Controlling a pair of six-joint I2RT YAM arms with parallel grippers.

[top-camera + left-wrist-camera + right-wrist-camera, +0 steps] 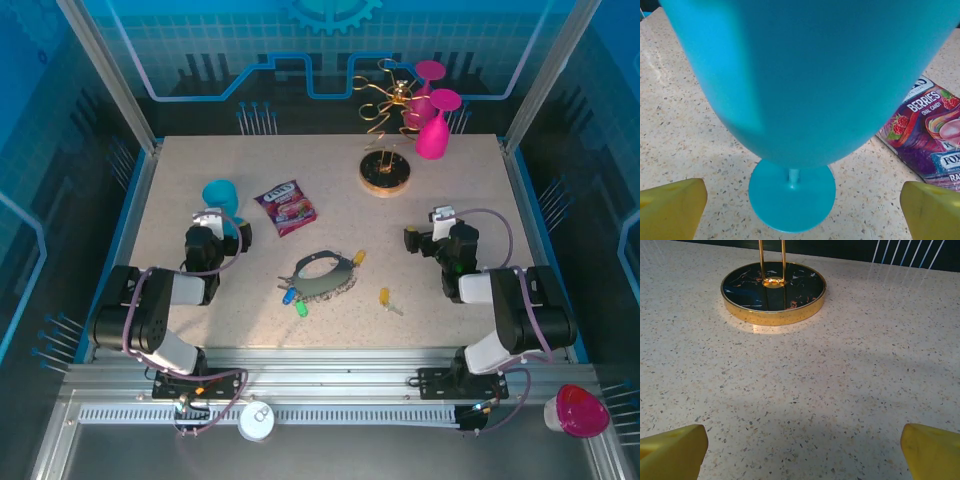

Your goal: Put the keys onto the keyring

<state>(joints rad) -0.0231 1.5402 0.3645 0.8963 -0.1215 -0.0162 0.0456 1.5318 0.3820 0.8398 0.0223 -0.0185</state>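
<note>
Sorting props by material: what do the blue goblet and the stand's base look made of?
The blue goblet looks like matte plastic: opaque, even colour. The stand's base seems glossy dark stone or glass, gold metal rim; it mirrors the stem.

Worktop (850,385): speckled, stone-like, matt. Goblet (805,75): smooth blue plastic, satin sheen. Snack packet (932,140), right of frame: glossy printed film. Stand base (773,290), upper left: polished gold metal rim, glossy dark marbled top. Pads (672,452) of my right end effector (800,452): matt yellow plastic.
</note>
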